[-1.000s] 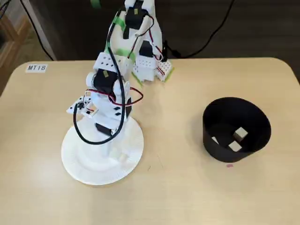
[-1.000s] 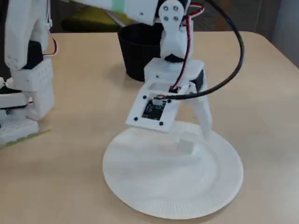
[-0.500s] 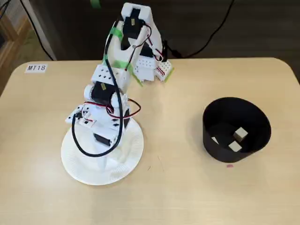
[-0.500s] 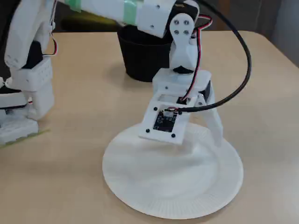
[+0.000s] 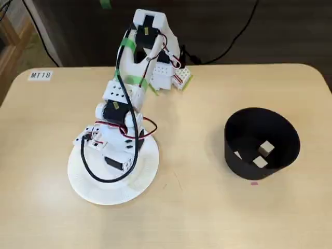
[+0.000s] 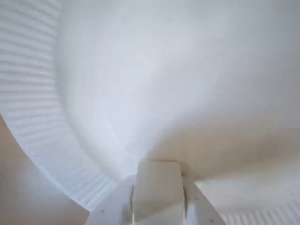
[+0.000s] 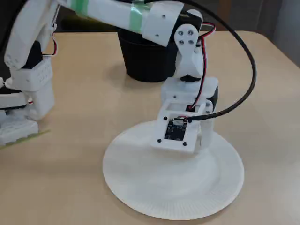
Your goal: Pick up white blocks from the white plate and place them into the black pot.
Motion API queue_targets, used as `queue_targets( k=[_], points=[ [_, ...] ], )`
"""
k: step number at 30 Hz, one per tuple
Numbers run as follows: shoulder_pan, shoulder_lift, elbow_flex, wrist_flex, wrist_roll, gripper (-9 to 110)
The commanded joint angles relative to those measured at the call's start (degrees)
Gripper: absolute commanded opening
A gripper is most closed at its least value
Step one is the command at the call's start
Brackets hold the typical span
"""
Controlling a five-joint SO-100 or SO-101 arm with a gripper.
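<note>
End effector (image 6: 158, 206) closed since; only wrist view shows block (image 6: 157, 187) clamped.

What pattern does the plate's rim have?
Fine radial ribbing, all white, on the plate; clearest in the wrist view.

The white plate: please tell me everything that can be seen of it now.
The white plate is round and looks like thin paper, with a smooth, shallow centre and a finely ribbed rim. It lies flat on the tan table, apart from the black pot. The gripper reaches down near its rim, shut on a cream white block just above or on the surface. No other block shows on it.
</note>
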Motion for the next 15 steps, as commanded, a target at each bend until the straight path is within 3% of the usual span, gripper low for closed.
queue_targets(
  k=[1,8,15],
  points=[
    [-0.18,0.35,-2.46,-1.32,-1.14,-2],
    [-1.67,12.22,-2.02,-8.17,-5.89,-2],
    [-9.23,30.23,2.29,-27.69,-10.11,-2]
  ],
)
